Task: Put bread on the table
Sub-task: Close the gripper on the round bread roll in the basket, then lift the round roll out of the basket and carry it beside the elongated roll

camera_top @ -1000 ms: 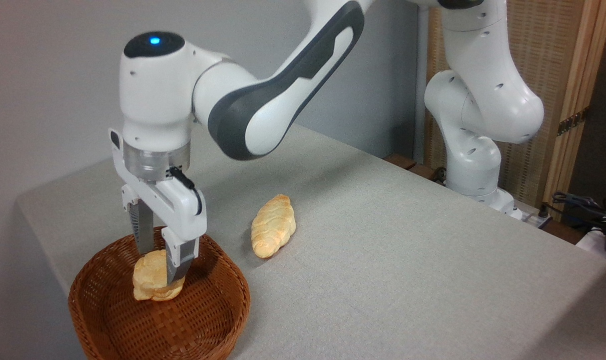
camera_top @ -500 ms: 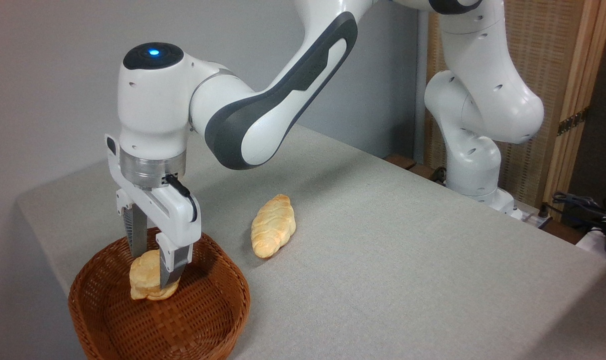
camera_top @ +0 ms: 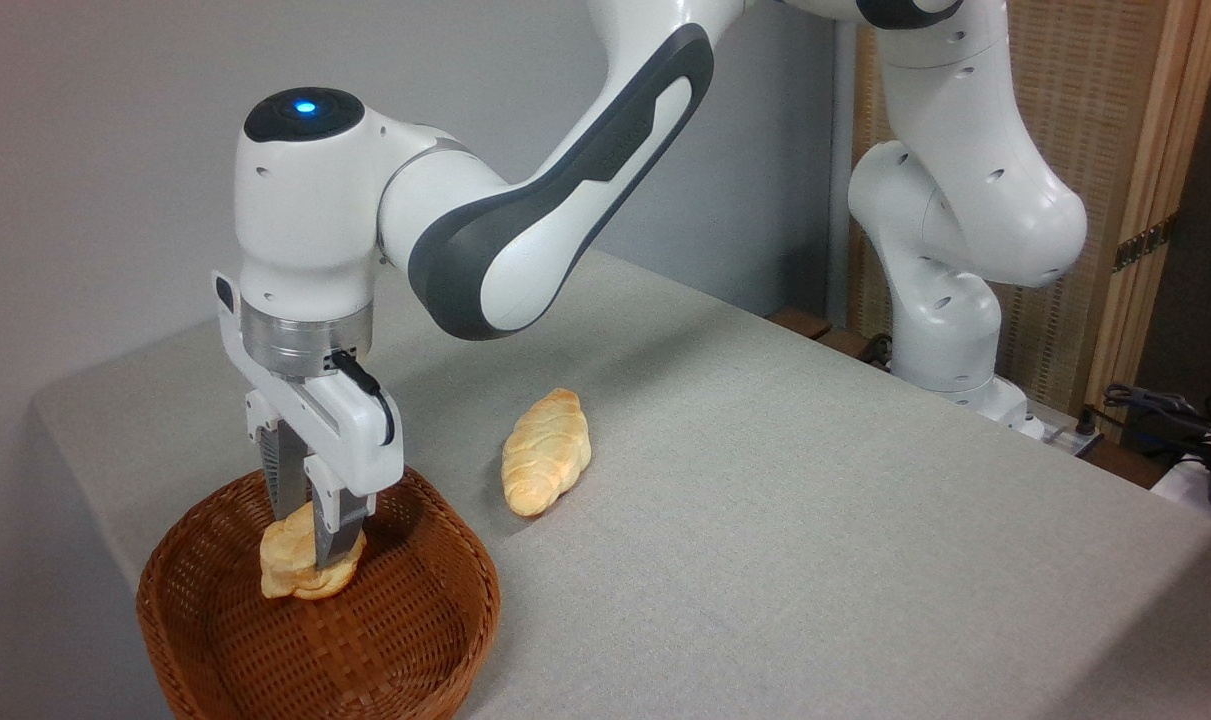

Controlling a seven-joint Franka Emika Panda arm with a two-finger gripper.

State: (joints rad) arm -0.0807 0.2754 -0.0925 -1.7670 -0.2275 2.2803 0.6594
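Note:
The bread [camera_top: 283,572], a small round golden bun, sits inside the brown wicker basket [camera_top: 470,600] at the lower left. My gripper [camera_top: 308,542] points straight down into the basket, its two fingers on either side of the bun's top, closing but not yet shut on it. The bun's underside looks to be resting on the basket floor. The grey speckled table [camera_top: 765,500] spreads out to the right of the basket.
A longer braided loaf [camera_top: 545,450] lies on the table just right of the basket. The robot's base [camera_top: 950,340] stands at the table's far right edge, with cables [camera_top: 1165,410] beside it. A grey wall runs behind.
The fingers have begun to draw together around the bun. The hand dropped slightly and shifted a little left over the basket, and the bun moved slightly left with it.

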